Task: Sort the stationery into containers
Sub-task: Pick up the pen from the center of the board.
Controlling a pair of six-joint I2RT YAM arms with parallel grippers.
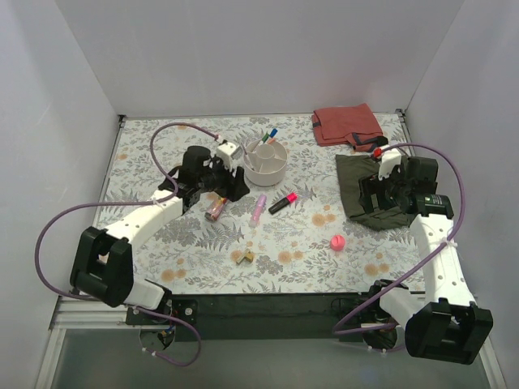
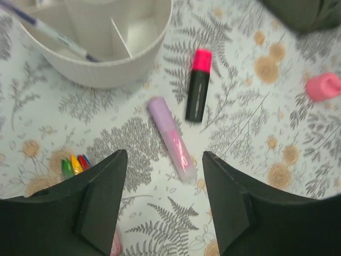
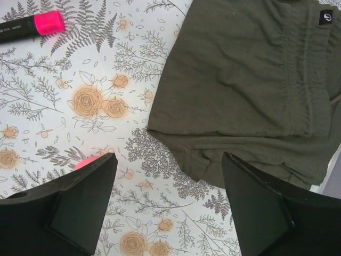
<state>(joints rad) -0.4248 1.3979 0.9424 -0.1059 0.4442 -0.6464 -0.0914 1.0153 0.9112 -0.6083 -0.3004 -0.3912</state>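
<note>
The left gripper point(image 2: 164, 155) hangs low over the flower-and-fern printed tabletop point(image 1: 195, 253). Its jaws are part open and clamp nothing, and in its wrist view the near end of the lilac tube point(image 2: 170, 137) lies in the gap between them. Just near of that gripper lies the pink-orange patterned tube point(image 1: 216, 208), and nearer again, toward the front edge, lie the tan bits point(image 1: 244, 257). Just right of the gripper, in the far middle of the tabletop, stands the round white bowl point(image 1: 266, 175). Thin walls split it into compartments around a central cup. A green-capped pen point(image 1: 263, 138) and a blue-capped pen point(image 1: 273, 132) lean in its far side, their caps poking over the far rim. The left wrist view shows a pen barrel point(image 2: 53, 34) slanting across one compartment, with dark print too blurred to read. Near of the bowl, not touching it, lie the lilac tube and, to its right and apart from it, the black highlighter point(image 2: 197, 85) with a pink cap. The small pale print on its barrel is too fine to read. Farther right and nearer sits the pink ball point(image 1: 337, 241). The folded red cloth point(image 1: 347, 126) lies at the far right. Near of it is the olive cloth point(image 3: 240, 80), which carries a small square black tag point(image 3: 326, 17) with a white mark I cannot make out. The right gripper point(image 3: 169, 158) hangs over that cloth's edge, jaws apart and clamping nothing.
</note>
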